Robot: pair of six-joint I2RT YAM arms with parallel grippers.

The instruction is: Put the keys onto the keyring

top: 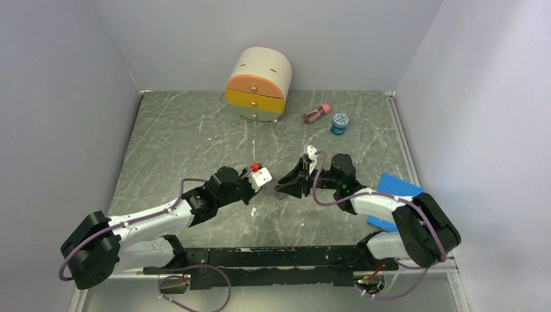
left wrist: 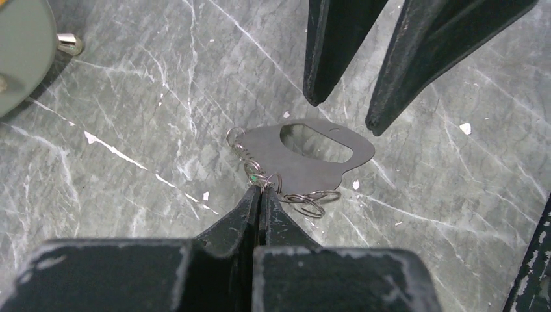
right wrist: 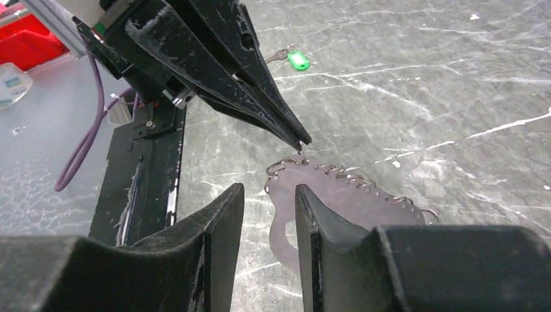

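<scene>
1. Grey marble-pattern table (top: pixel 195 136), pale walls on three sides; both arms meet near the table's middle.
2. Left gripper (left wrist: pixel 261 190): jaws pressed together at the tips, pinching the fine chain (left wrist: pixel 245 156) of the keyring (left wrist: pixel 310 203) right at the tip.
3. Chain runs from the left tips along the edge of a flat grey tag (left wrist: pixel 305 162) with a cut-out hole; the tag hangs from the left tips off the table, just ahead of the left jaws.
4. Small wire rings sit just to the side of the left tips, touching the tag's edge.
5. Right gripper (right wrist: pixel 268 208): jaws narrowly apart, nothing between them, poised over the tag's near end; from the left wrist view its two fingers (left wrist: pixel 331 52) point down just beyond the tag, not touching it.
6. From the right wrist, the left tips meet the chain (right wrist: pixel 344 174) directly ahead of the right jaws' gap.
7. One key (right wrist: pixel 297 60), green head, lies on the table well beyond both jaws, past the left gripper, apart from the ring.
8. Far off: round drawer unit (top: pixel 258 84), pink tube (top: pixel 317 113), blue jar (top: pixel 339 123); blue sheet (top: pixel 396 195) beside the right arm.
</scene>
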